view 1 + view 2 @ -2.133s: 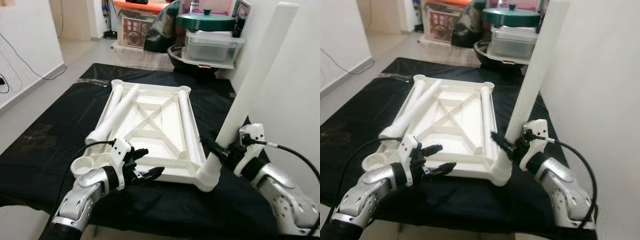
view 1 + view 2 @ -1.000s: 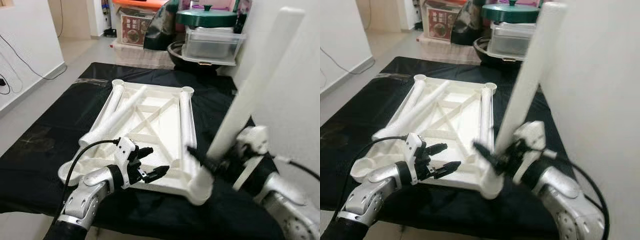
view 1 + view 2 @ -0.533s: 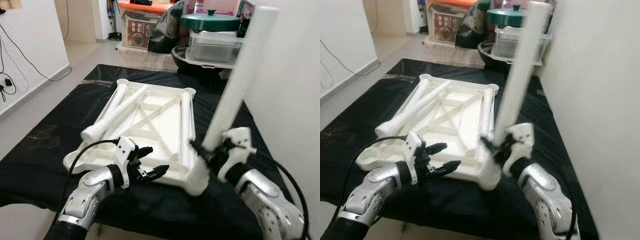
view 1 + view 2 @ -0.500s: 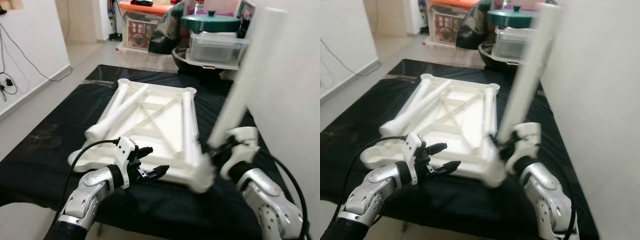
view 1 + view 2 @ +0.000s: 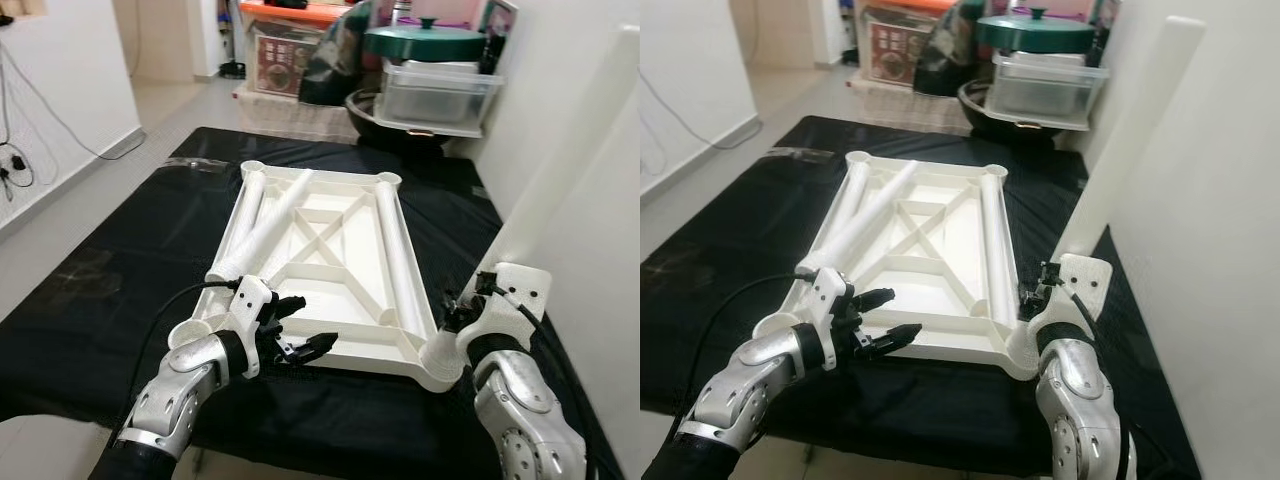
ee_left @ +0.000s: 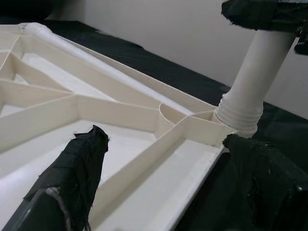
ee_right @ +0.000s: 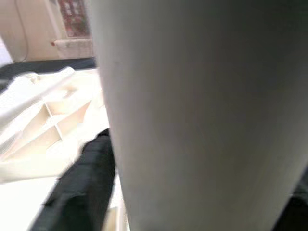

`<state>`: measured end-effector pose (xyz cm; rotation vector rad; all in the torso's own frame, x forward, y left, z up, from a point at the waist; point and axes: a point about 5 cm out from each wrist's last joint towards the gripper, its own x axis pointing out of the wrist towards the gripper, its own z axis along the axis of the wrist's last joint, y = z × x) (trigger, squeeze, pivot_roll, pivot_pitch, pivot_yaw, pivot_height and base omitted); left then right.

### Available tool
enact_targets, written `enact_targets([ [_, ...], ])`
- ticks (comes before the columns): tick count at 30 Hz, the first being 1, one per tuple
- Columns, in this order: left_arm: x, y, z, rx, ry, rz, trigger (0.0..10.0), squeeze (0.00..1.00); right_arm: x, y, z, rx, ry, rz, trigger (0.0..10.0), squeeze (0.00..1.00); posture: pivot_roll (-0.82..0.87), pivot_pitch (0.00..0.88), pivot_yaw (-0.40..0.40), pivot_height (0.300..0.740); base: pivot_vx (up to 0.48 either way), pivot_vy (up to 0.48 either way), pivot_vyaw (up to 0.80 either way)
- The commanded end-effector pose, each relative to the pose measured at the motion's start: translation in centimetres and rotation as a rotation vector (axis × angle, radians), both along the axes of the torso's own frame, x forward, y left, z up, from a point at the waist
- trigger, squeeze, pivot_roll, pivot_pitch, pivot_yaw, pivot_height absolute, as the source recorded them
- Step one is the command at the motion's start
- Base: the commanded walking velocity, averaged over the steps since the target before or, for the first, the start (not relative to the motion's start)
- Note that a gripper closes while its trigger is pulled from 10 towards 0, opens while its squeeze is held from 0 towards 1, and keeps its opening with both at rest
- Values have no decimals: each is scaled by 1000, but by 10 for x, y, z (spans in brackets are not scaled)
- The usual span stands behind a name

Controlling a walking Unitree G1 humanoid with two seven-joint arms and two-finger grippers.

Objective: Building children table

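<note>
Now lying squarer than before, tabletop (image 5: 330, 260); right gripper (image 5: 1037, 290) clamping upright leg (image 5: 1120, 150) in near corner socket; left gripper (image 5: 300, 335) hovering spread beside near edge.

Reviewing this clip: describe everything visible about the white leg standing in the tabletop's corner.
The white leg is a long, smooth, plain tube that looks like plastic. It stands nearly upright, leaning slightly toward the wall. Its threaded lower end sits in the near right corner socket of the upside-down white tabletop, which lies on black sheeting. The right end effector is shut on it just above the socket. The left end effector hangs open by the tabletop's near edge.
</note>
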<state>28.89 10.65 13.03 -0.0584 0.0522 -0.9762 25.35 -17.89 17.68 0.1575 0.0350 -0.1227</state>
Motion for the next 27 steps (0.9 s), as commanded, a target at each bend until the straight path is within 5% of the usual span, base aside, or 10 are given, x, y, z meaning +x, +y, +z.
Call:
enact_targets([
  [1, -1, -1, -4, 9, 9, -5, 10000, 0, 4, -7, 9, 29, -46, 50, 10000, 1000, 95, 0, -101, 740, 0, 0, 0],
  [4, -1, -1, -4, 8, 10, -3, 10000, 0, 6, -8, 12, 34, -55, 76, 10000, 1000, 95, 0, -101, 740, 0, 0, 0],
  [5, -2, -1, -4, 5, 10, -3, 10000, 0, 6, -7, 20, 45, -89, 159, 10000, 0, 96, 0, -102, 740, 0, 0, 0],
  [8, -3, -2, -5, 3, 11, -3, 10000, 0, 4, -5, 28, 51, -137, 296, 10000, 0, 97, 0, -103, 740, 0, 0, 0],
  [10, -3, -4, -5, 1, 11, -7, 10000, 0, -17, 8, 28, -7, -147, 777, 10000, 0, 100, 0, -104, 740, 0, 0, 0],
  [13, -1, -4, -4, 3, 8, -5, 10000, 0, -26, 16, 14, -30, -70, 935, 9294, 0, 104, 0, -106, 740, 0, 0, 0],
  [14, -1, -4, -4, 3, 6, -3, 10000, 0, -26, 20, 9, -20, -56, 949, 1294, 0, 110, 0, -111, 740, 0, 0, 0],
  [23, -1, -1, -3, 8, 4, 5, 10000, 0, -10, 23, -8, 31, 5, 822, 0, 0, 122, 0, -114, 740, 0, 0, 0],
  [25, -1, 0, -4, 14, 7, 8, 10000, 0, 11, 0, -25, 70, 79, 456, 0, 0, 117, 0, -111, 740, 0, 0, 0],
  [27, -1, 0, -5, 15, 8, 8, 10000, 0, 13, -6, -28, 73, 87, 372, 0, 0, 117, 0, -111, 740, 0, 0, 0],
])
